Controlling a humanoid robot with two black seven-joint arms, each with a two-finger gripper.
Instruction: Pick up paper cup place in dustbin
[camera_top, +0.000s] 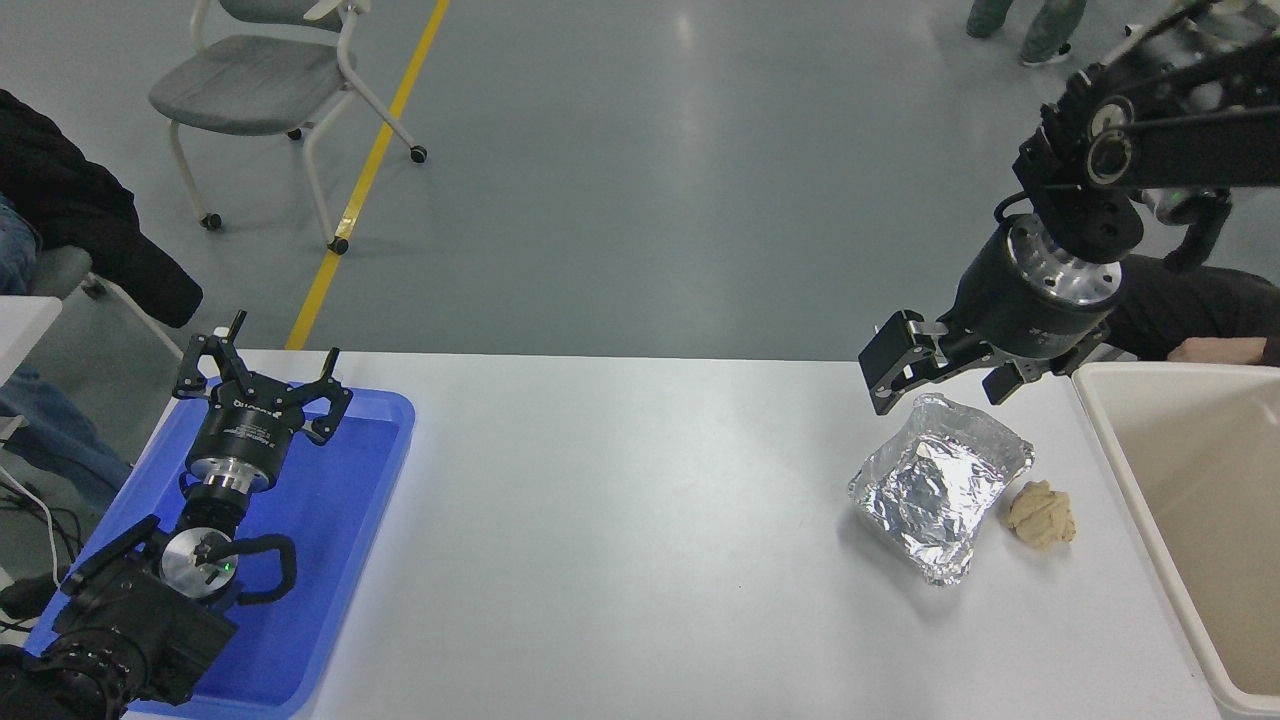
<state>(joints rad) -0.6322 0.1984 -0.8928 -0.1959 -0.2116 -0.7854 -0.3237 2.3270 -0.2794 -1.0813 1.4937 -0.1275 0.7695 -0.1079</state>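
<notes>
1. Right gripper (935, 375) above the table's far edge, beside the foil container (940, 485); jaws spread, grasping nothing.
2. Left gripper (262, 385) parked over the blue tray (340, 520), jaws released.
3. Dustbin (1120, 440) at the table's right end.
4. Paper cup nowhere visible.
5. Tan lump (1041, 514) just beside the foil.

foil container (940, 485) and lump (1041, 514) beside dustbin (1180, 480)
</notes>
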